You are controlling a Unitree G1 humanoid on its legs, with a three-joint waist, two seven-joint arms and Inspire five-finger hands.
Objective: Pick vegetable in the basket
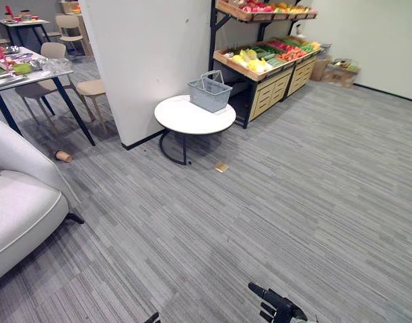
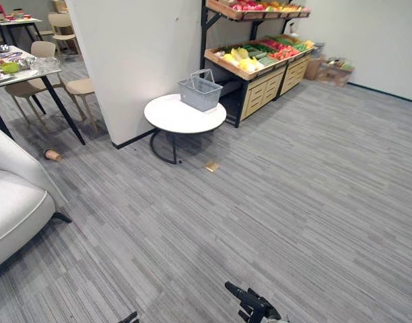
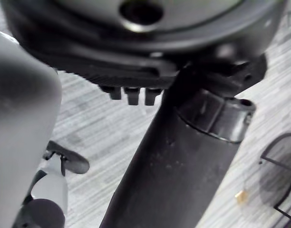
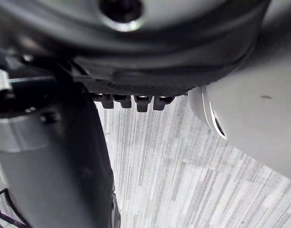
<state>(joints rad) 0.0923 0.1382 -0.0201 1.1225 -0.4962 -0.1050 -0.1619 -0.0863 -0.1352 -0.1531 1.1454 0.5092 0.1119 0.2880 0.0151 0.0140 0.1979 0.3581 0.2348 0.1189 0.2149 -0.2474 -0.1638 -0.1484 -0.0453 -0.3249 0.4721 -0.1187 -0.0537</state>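
1. The floor is grey carpet with thin stripes.
2. A small round white table stands on it, far from the robot, next to a big white wall block.
3. A grey wire basket sits upright on the far edge of that table, with its handles up.
4. Just behind the table is a wooden shelf with drawers.
5. The vegetables lie in the shelf's slanted trays: yellow, green and red ones. More of them lie in a higher tray. They are near the basket but not in it.
6. A paper cup lies on its side on the floor to the left, and a little brown scrap lies near the table's legs.
7. A light grey sofa is at the left. Behind it are a dining table and tan chairs.
8. Cardboard boxes sit by the far wall on the right.
9. The right hand hangs low, close to the robot and well apart from the table. Its thumb sticks out, its fingers are loose, and it holds nothing.
10. The left hand is low too. Its thumb is straight, its fingers are loose, and it holds nothing.
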